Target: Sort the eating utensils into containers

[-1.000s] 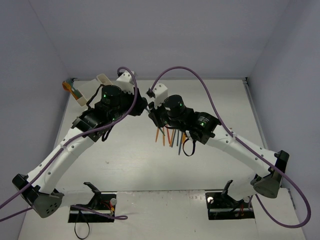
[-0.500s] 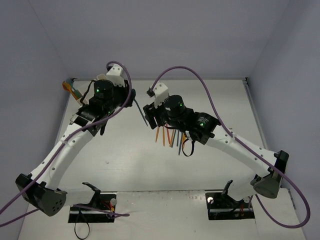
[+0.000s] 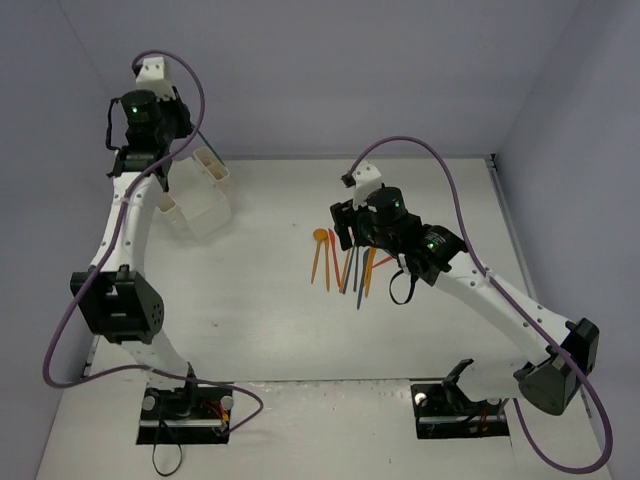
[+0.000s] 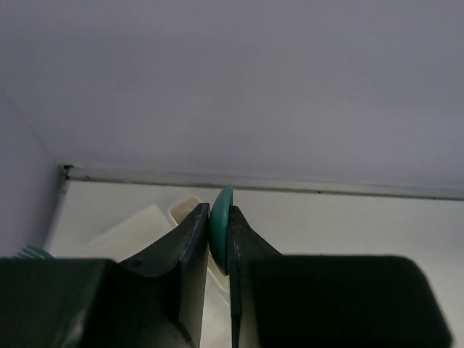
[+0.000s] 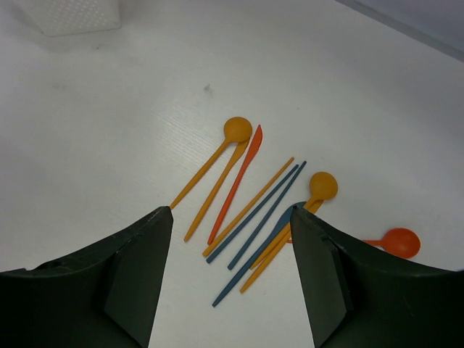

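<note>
One smooth teal spoon [image 4: 222, 206] pinched in left gripper [image 4: 219, 215], right gripper [image 5: 230, 217] spread, empty, above slender plastic utensils [image 5: 250, 205]

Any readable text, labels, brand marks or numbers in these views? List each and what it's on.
None readable in any view.
No print on the white containers, the utensils on the table, or the teal utensil pinched in the left gripper.
The only markings are green indicator lights, with no lettering.
</note>
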`<state>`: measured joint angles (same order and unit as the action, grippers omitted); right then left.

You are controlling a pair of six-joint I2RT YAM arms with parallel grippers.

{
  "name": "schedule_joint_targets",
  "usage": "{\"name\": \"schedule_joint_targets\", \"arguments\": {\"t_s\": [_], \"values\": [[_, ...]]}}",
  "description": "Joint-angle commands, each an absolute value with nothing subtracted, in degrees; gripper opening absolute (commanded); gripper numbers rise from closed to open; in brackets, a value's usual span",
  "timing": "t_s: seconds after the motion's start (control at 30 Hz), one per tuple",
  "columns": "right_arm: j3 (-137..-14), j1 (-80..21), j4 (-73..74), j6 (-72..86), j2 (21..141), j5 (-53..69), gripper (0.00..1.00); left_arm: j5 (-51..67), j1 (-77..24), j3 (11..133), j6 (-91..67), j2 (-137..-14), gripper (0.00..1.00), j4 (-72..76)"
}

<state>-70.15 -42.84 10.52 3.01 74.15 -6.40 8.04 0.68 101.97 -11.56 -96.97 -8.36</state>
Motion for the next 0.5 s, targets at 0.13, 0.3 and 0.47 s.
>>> {"name": "schedule_joint_targets", "arguments": {"t_s": [0.13,0.3,0.47], "values": [[-67.3,-41.1,7.4,3.7,73.2,-4.3,0.63,8.2,5.2,122.1,-3.3,-110.8,0.0,-1.0],[-66.8,-39.3,7.4,4.0,74.2,-3.4,0.63,6.7,5.6,127.2,-0.3,-117.4,0.0,1.6],[-66.4,-37.9,7.4,4.8,75.4,-1.9,0.63,6.7,5.5,127.2,-0.2,-120.7,0.0,3.0]]}}
